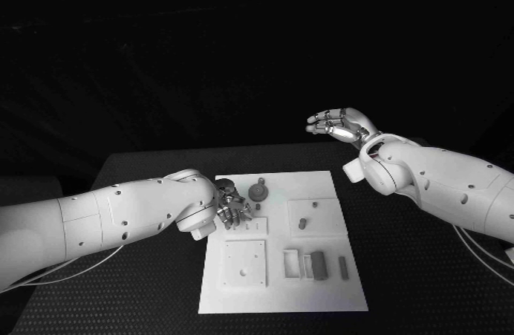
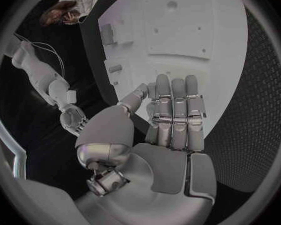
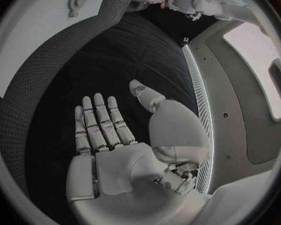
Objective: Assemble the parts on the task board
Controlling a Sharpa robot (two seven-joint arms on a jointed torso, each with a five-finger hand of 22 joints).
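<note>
Left robot hand [image 1: 232,205] low over the left edge of the task board [image 1: 321,290], fingers closed, probably grasping a small part. Round gear-like part [image 1: 258,192] just beside its fingertips; bar-shaped parts [image 1: 317,263] lower right on the board. Right robot hand [image 1: 341,125] raised well apart beyond the table [image 1: 150,171], released, likely waiting clear.

No readable text

No letters, numbers, labels or brand marks can be read on the task board [image 1: 321,290], its parts, the arms or the table.
</note>
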